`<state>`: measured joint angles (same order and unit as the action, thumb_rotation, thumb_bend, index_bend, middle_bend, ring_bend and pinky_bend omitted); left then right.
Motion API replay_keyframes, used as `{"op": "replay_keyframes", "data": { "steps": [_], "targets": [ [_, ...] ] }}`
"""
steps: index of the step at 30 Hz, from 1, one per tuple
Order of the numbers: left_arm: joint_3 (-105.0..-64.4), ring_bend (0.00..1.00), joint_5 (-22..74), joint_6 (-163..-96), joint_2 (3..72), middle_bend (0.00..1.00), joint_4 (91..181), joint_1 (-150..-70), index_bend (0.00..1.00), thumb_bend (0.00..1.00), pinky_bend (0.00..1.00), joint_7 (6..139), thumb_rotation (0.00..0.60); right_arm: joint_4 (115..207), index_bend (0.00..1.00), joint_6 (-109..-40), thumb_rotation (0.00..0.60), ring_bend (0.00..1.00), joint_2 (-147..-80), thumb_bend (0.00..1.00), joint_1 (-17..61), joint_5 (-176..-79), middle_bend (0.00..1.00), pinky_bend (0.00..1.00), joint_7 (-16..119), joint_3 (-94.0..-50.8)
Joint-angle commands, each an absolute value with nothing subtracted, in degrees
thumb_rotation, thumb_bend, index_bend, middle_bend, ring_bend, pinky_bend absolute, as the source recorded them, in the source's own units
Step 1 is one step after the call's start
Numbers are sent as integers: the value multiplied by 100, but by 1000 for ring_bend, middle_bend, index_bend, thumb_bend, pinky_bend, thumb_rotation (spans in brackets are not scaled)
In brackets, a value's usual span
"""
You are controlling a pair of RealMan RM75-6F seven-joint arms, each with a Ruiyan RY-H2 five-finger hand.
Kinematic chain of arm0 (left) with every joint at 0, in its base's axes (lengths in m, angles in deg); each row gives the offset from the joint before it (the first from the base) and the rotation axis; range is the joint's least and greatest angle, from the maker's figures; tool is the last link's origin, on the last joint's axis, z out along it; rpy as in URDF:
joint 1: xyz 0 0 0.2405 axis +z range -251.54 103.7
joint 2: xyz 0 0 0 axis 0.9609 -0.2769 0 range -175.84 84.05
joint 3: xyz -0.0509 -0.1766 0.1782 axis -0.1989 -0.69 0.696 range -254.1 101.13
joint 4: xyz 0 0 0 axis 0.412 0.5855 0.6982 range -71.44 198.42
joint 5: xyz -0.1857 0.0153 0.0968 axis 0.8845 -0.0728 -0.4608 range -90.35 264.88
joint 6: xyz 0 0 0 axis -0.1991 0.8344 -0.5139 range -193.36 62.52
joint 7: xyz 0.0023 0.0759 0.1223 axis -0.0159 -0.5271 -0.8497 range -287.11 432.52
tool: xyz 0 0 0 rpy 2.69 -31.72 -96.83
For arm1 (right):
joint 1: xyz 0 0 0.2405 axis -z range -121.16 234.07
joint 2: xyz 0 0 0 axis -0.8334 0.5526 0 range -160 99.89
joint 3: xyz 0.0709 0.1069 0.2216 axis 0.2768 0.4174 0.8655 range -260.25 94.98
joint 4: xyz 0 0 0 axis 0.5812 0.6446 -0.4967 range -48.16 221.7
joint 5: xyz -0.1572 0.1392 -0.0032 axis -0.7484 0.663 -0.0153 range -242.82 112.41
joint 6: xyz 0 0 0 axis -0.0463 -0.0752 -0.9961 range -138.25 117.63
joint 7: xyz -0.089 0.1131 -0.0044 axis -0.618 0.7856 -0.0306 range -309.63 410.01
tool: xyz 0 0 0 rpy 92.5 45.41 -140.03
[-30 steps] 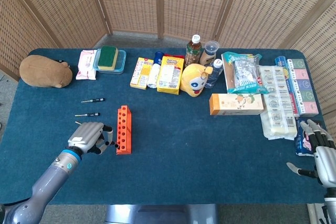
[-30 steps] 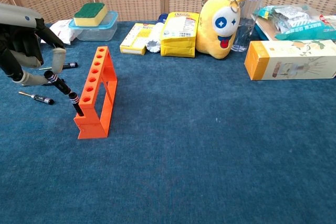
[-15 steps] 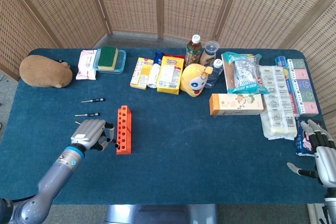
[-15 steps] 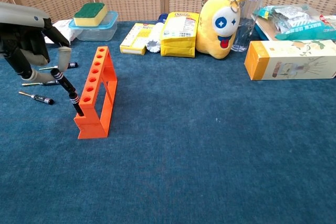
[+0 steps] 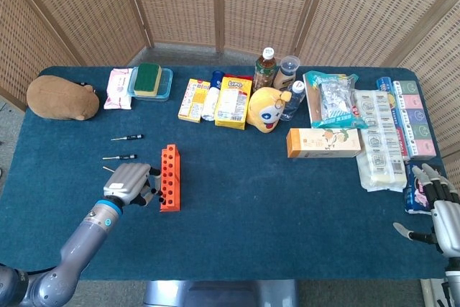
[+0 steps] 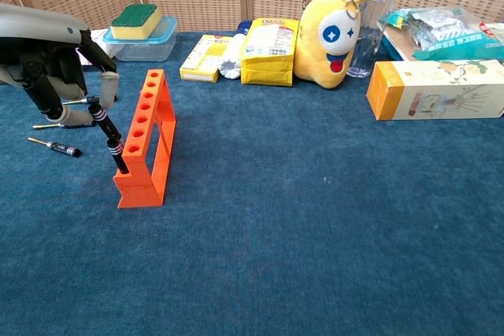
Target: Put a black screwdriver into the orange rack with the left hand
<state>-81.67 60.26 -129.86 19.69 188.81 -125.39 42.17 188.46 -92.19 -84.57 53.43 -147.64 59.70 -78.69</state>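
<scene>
My left hand (image 6: 51, 68) (image 5: 128, 183) grips a black screwdriver (image 6: 109, 138) by the upper part of its handle. The tool leans to the left, and its lower end is by the top of another screwdriver standing in the nearest hole of the orange rack (image 6: 146, 135) (image 5: 169, 177). The rack stands upright on the blue table, its row of holes running away from me. In the head view the hand sits just left of the rack's near end. Three more black screwdrivers (image 5: 126, 137) (image 5: 119, 157) lie flat on the cloth left of the rack. My right hand (image 5: 433, 203) rests open at the table's right edge, holding nothing.
A row of goods lines the back: brown plush (image 5: 62, 97), sponge in a box (image 5: 149, 80), snack boxes (image 5: 233, 101), yellow toy (image 5: 266, 108), bottles (image 5: 265, 68), orange carton (image 5: 323, 142), packets (image 5: 392, 134) at the right.
The left hand has moved right toward the rack, and the screwdriver has swung more upright with its lower end still by the top of the one in the nearest hole. The right hand has not moved.
</scene>
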Motion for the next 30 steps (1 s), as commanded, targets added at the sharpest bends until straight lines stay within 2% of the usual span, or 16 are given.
{"op": "replay_keyframes", "data": {
  "steps": [1,11,17,23,30],
  "targets": [
    [-8177,979,6059,-13055,2011,1000,18865,-12562,565,370,1000,4181,600,18846,0,-9214,600,71,-8458,0,5340,-14768,6,0,5974,-7869],
    [-8179,979,6121,-13116,2083,1000,18888,-12622,426,369,1000,4085,600,18853,0,-9213,600,71,-8448,0,5343,-14767,6,0,5994,-7870],
    [-8192,978,6046,-13195,2062,1000,18934,-12595,388,368,1000,4105,600,18846,0,-9220,600,71,-8440,1,5347,-14769,7,0,6014,-7868],
    [-8159,979,5706,-13388,1978,1000,18994,-12471,349,367,1000,4130,600,18839,0,-9206,600,71,-8444,1,5341,-14767,6,0,6012,-7869],
    [-8033,978,5219,-13714,2331,1000,18578,-12286,242,330,1000,4054,600,18862,0,-9214,600,71,-8456,2,5346,-14780,6,0,5966,-7880]
  ]
}}
